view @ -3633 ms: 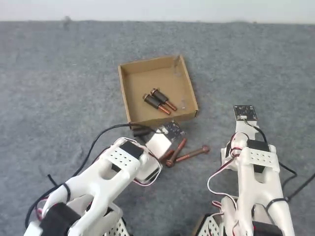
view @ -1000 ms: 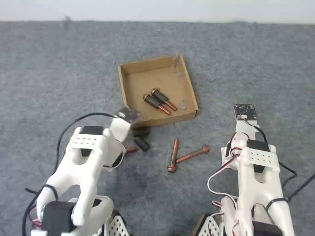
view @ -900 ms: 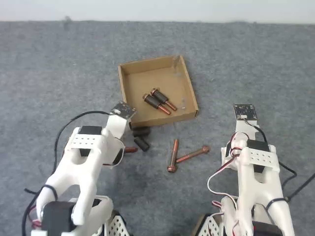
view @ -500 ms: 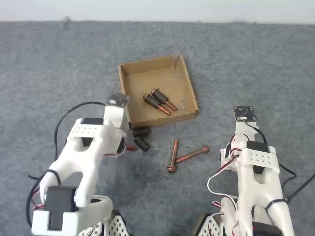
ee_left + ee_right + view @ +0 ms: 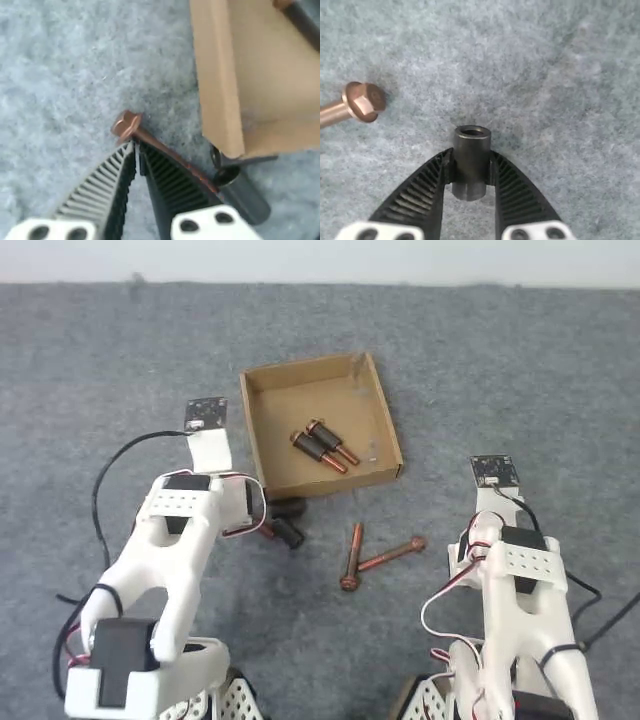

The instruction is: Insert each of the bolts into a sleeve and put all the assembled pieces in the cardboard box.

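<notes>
The cardboard box (image 5: 249,430) holds two assembled pieces (image 5: 322,448). Two black sleeves (image 5: 288,520) lie just in front of it, and two copper bolts (image 5: 351,556) (image 5: 390,553) lie to their right. A third bolt (image 5: 126,124) lies at my left gripper (image 5: 136,147), which is shut. The bolt's shaft runs along the outer side of one finger, not between them, close to the box wall (image 5: 217,95) and a sleeve (image 5: 240,192). My right gripper (image 5: 470,167) is shut on a black sleeve (image 5: 471,150) held low over the mat, near a bolt head (image 5: 364,101).
Grey mat (image 5: 520,360) covers the table, with open room left of the box and behind it. The left arm (image 5: 180,540) stands left of the sleeves. The right arm (image 5: 515,570) stands right of the loose bolts. A black cable (image 5: 110,490) loops by the left arm.
The left arm has left the bolt pile, and one bolt now lies left of the sleeves. Its wrist has swung left along the box's side. The right arm has barely moved.
</notes>
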